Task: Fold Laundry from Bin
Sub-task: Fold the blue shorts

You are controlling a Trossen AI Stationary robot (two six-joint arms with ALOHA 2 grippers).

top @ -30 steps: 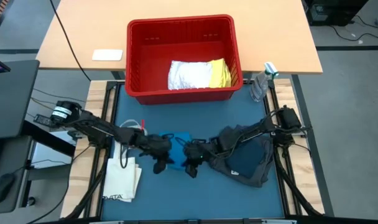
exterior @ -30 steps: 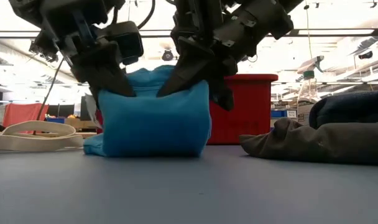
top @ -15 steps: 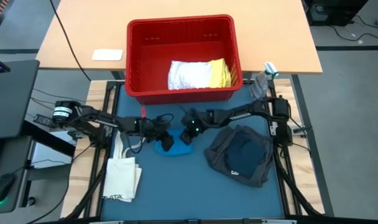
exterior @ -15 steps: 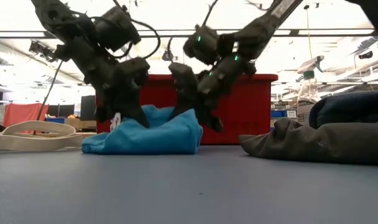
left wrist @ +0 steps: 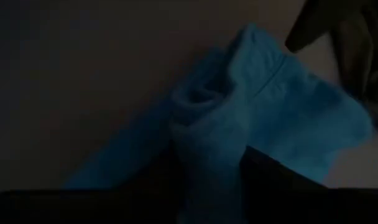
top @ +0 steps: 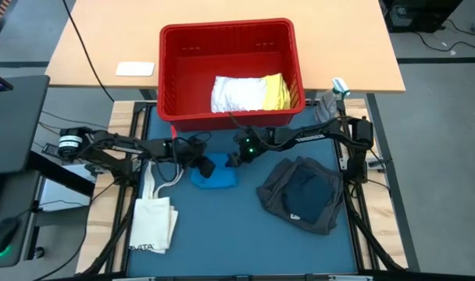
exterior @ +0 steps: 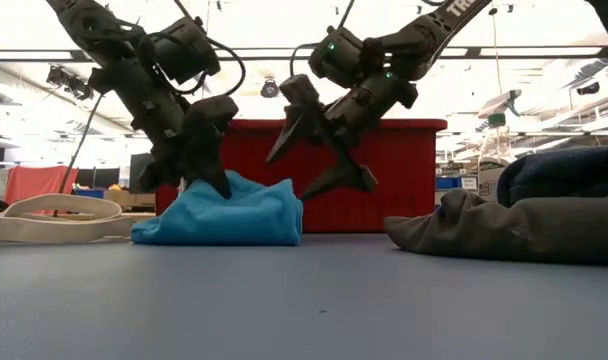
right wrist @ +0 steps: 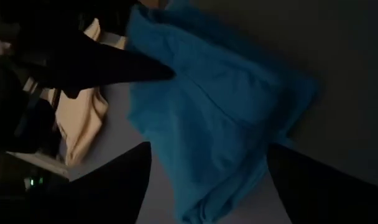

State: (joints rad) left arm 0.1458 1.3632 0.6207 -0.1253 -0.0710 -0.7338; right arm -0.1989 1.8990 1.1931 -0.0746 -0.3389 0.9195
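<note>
Laundry comes first: one bright blue cloth (top: pixel 215 175) lies crumpled on the blue mat just near of the red bin (top: pixel 173 78). The left gripper (exterior: pixel 206 150) is opening at its left edge, fingers partly apart. The right gripper (exterior: pixel 324 140) hangs above its right side, fingers spread wide, holding nothing. One dark grey and navy heap (top: pixel 303 194) lies to the right. One white (top: pixel 236 94) and one yellow piece (top: pixel 275 91) sit inside the bin. One cream tote bag (top: pixel 152 221), far left, shows writing too small to read.

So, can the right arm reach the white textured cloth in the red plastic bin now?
Probably yes: the right gripper is open and empty beside the red plastic bin, and the white textured cloth lies uncovered.
</note>
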